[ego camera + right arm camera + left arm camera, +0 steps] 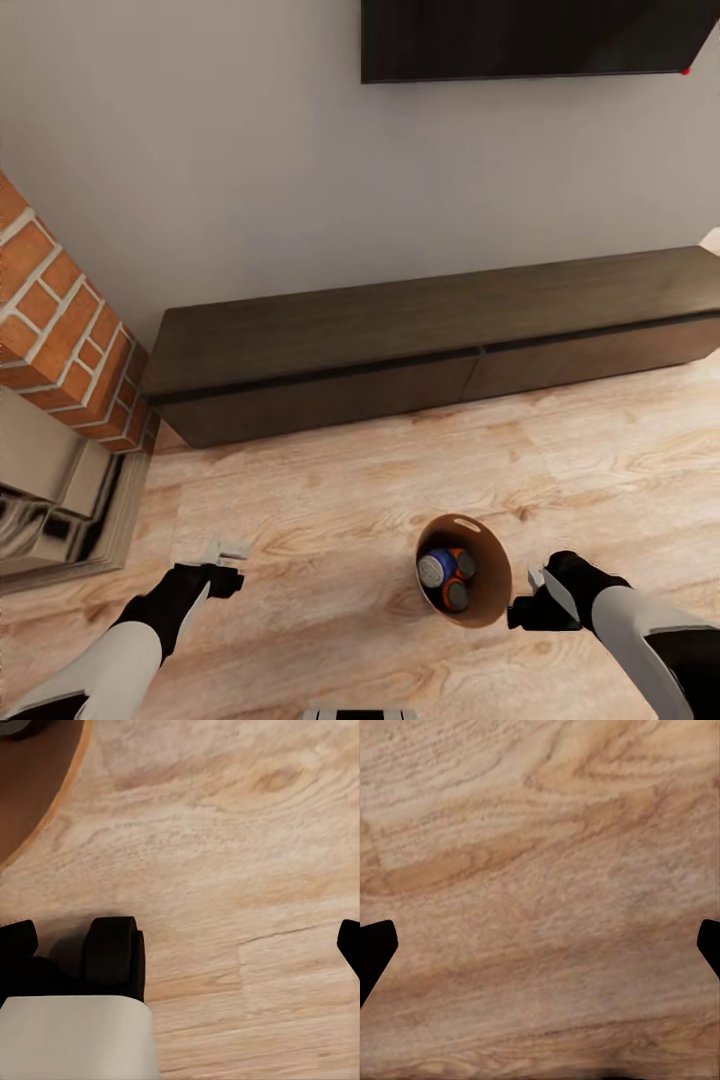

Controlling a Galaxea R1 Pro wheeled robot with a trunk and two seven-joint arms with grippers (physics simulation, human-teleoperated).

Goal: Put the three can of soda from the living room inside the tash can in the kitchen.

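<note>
The right end effector (530,598) sits at the bin's (487,600) 3 o'clock rim, open and not gripping it. The left end effector (222,562) hangs spread and empty over the floor (330,520). All three cans (447,577) lie inside the bin, in front of the cabinet (420,340). Collection looks done; next comes carrying the bin level to the kitchen.
</note>
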